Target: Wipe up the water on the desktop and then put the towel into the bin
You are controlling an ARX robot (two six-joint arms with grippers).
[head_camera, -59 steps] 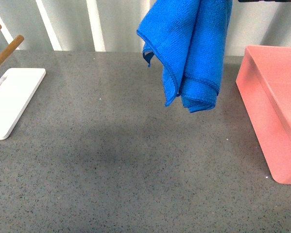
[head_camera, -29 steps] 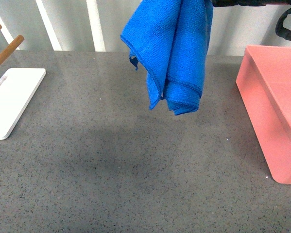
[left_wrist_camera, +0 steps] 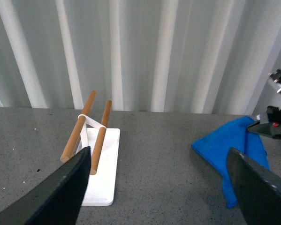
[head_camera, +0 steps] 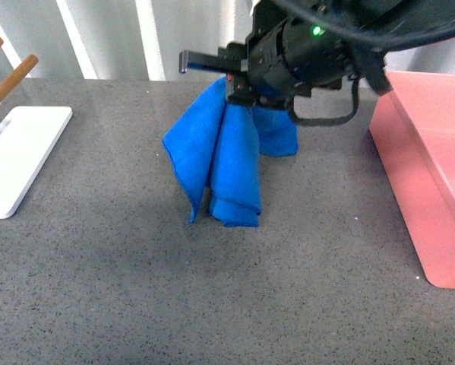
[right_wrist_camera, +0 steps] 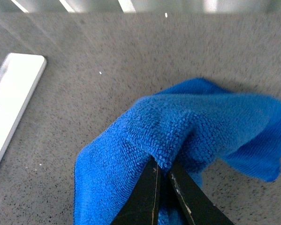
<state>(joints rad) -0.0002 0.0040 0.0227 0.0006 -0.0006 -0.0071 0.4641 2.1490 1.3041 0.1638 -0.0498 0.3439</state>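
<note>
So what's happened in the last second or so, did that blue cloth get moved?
The right arm's fingers came down into view, lowering the towel and carrying it leftward; its bottom end is now at or just above the desktop. The fingers stay shut on it; nothing was let go. The bin and the white stand have not moved.

A robot test bench, more lab than home.

A speckled dark-grey tabletop (head_camera: 136,289) runs under the right claw (right_wrist_camera: 162,165) to a pale ribbed wall panel (left_wrist_camera: 145,51) behind it. Well to the claw's left is a white stand with wooden pegs (head_camera: 14,152), and to its right a pink bin (head_camera: 432,175).
</note>
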